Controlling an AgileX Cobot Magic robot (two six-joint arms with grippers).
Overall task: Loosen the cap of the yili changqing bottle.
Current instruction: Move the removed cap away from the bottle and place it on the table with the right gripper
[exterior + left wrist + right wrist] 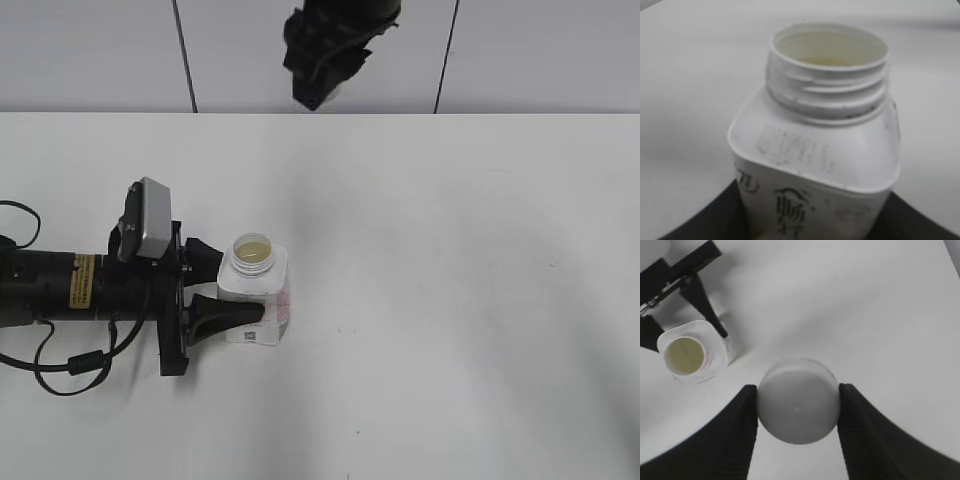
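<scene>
The yili changqing bottle [258,288] stands upright on the white table, its threaded neck open and uncapped. It fills the left wrist view [820,150] and shows at the left of the right wrist view [690,352]. My left gripper [232,283] is shut on the bottle's body from the left side. My right gripper [798,412] is shut on the white cap [798,407], held high above the table. In the exterior view the right gripper [318,60] is at the top centre; the cap is hidden there.
The white table [450,300] stretches to the right and front of the bottle. A pale wall with dark seams [185,55] stands behind the table's far edge. The left arm's cable [70,365] lies at the left edge.
</scene>
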